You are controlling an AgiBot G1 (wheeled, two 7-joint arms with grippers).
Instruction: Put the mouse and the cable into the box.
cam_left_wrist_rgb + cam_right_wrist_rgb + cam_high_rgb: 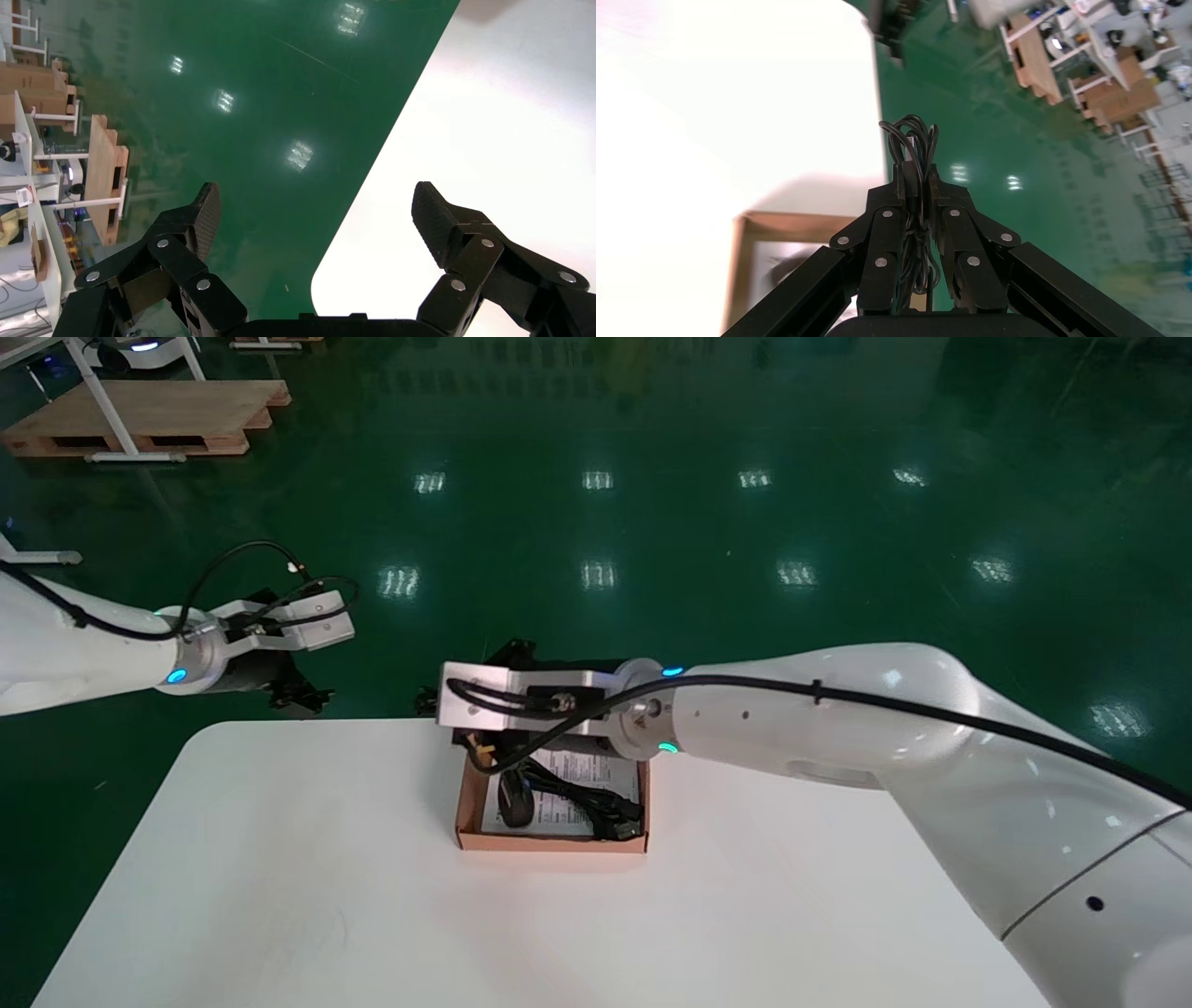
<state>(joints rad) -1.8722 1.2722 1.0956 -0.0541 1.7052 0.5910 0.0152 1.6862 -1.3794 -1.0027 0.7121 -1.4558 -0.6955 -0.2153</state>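
My right gripper (916, 184) is clamped on the cable (914, 142) - thin, black and glossy, wound into a tight bundle of loops. One end of the bundle fans out past my fingertips (903, 181), and the other strands run back between the finger links. I hold it above the far end of the box (549, 843), a shallow brown cardboard tray that sits on the white table (372, 896), near its far edge.

In the box lies the mouse (515, 800), a dark oval on the left side, on a printed sheet (589, 768). More black strands lie across that sheet toward the right corner. I cannot tell whether they belong to the bundle I hold or to the mouse.

From the head view my right fingers are hidden under the silver bracket (484, 696) on my wrist. In the right wrist view the box is cut off at the edge and smeared - only a corner shows.

My left gripper (316, 210) hangs with its fingers spread wide and nothing between them, off the table's far left corner, above the green floor (652, 523).
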